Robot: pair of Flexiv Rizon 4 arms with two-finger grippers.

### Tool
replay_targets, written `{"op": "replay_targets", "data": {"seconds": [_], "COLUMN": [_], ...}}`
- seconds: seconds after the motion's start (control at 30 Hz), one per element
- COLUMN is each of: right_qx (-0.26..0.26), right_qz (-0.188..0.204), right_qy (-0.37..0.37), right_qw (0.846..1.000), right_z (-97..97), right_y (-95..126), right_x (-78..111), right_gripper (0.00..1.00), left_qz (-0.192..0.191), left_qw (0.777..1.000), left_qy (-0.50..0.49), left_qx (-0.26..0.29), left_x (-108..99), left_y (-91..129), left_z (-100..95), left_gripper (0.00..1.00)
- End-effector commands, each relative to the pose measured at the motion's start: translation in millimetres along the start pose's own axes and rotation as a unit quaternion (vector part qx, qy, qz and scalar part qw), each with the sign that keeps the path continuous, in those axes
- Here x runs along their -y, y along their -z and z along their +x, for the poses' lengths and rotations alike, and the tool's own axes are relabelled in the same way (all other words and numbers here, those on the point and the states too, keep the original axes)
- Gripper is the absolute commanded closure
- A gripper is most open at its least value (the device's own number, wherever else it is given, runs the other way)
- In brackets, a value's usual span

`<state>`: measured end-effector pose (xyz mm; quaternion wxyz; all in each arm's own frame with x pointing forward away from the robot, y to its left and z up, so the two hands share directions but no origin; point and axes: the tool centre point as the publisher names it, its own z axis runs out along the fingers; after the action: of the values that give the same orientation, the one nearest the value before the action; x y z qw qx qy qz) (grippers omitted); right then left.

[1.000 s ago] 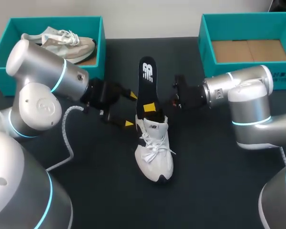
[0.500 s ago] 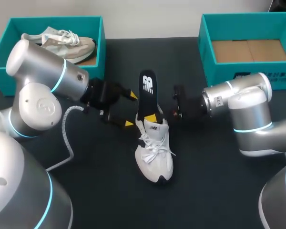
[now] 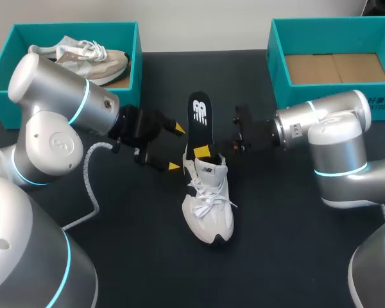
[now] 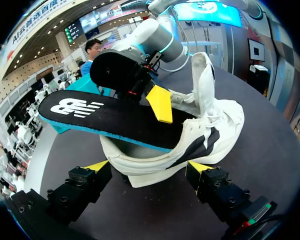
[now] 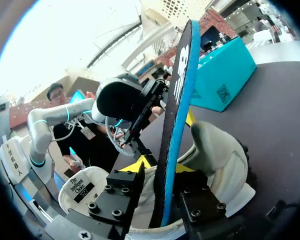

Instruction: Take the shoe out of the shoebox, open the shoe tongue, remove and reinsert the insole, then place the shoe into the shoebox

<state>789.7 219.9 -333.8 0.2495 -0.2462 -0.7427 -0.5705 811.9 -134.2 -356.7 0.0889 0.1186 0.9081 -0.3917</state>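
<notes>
The white shoe (image 3: 207, 205) lies on its sole in the middle of the table (image 3: 289, 224), with the toe toward the robot and the heel opening toward the far side. The black insole (image 3: 199, 119) has its front part inside the shoe, and its heel end rises out of the opening. The right gripper (image 3: 204, 152) is partly open around the insole, just above the collar of the shoe. One yellow tip lies on the upper face of the insole. The other finger seems to be at the blue underside, but it is mostly hidden. The left gripper (image 3: 176, 147) stands wide and holds nothing. Its fingers are just beside the heel of the shoe and do not touch it.

I judge that the step in hand is the work with the insole, half in and half out. To do it well, the left gripper should first close on the heel, because nothing holds the shoe and it may slide or tip. The right arm should move the insole along the length of the shoe at a low angle, so that the front end does not fold under the tongue.

The empty shoebox (image 3: 274, 64) waits at the far right. The other shoebox (image 3: 6, 45), at the far left, holds a second shoe (image 3: 83, 58)
</notes>
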Motion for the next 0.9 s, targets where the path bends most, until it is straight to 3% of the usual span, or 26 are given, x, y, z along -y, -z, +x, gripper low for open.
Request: {"op": "replay_targets", "data": {"seconds": [0.03,0.1,0.17,0.53,0.7,0.77,0.8,0.9], "right_qx": [-0.006,-0.011,-0.015,-0.025,-0.026,-0.024,-0.022,-0.017], "right_qz": [0.012,0.017,0.02,0.026,0.025,0.026,0.027,0.033], "right_qy": [0.001,0.0,-0.007,-0.061,-0.069,-0.064,-0.06,-0.042], "right_qw": [1.0,1.0,1.0,0.998,0.997,0.997,0.998,0.998], "right_z": [-8.9,-12.7,-15.9,3.4,7.4,7.1,6.6,4.5], "right_y": [0,-1,0,-5,-6,-4,-3,1], "right_x": [-10.8,-11.7,-7.2,34.5,40.2,36.6,33.8,19.4], "right_gripper": [0.72,0.81,1.0,1.0,1.0,0.88,0.76,0.64], "left_qz": [-0.001,-0.001,-0.001,-0.001,-0.001,-0.001,-0.001,-0.001], "left_qw": [1.0,1.0,1.0,1.0,1.0,1.0,1.0,1.0], "left_qy": [-0.001,-0.001,-0.001,-0.001,-0.001,-0.001,-0.001,-0.001], "left_qx": [0.001,0.001,0.001,0.001,0.001,0.001,0.001,0.001], "left_x": [0,0,0,0,0,0,0,0], "left_y": [0,0,0,0,0,0,0,0], "left_z": [0.9,0.9,0.9,0.9,0.9,0.9,0.9,0.9], "left_gripper": [0.0,0.0,0.0,0.0,0.0,0.0,0.0,0.0]}}
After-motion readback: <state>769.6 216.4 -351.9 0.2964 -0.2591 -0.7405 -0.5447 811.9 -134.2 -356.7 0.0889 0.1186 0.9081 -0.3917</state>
